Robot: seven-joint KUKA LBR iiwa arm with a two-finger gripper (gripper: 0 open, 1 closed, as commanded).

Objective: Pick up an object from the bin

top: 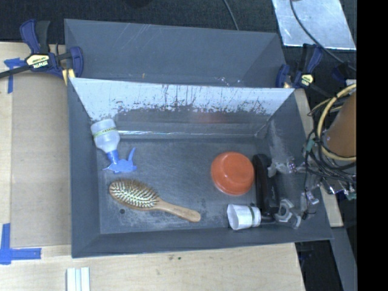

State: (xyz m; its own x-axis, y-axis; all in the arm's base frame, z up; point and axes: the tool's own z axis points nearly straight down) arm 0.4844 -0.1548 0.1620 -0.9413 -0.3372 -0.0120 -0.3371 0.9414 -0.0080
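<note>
Far left of the pincer [288,213] lay a clear spray bottle [107,137] and a wooden hairbrush [145,199]; nearer it, an orange bowl [232,173]. Just left of it lay a white cap [243,217] and a black bar [264,185], the likeliest targets. Centring on one alone, clear of the bin wall [288,120], would serve best. The pincer sat low, its opening impossible to tell, with the arm [339,132] behind it to the right.

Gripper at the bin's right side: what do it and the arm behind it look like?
The gripper is bare silvery metal, built from small angular brackets. Behind it sits a rounded orange-brown cover, with thin black and yellow cables looping around it in a bundle.
</note>
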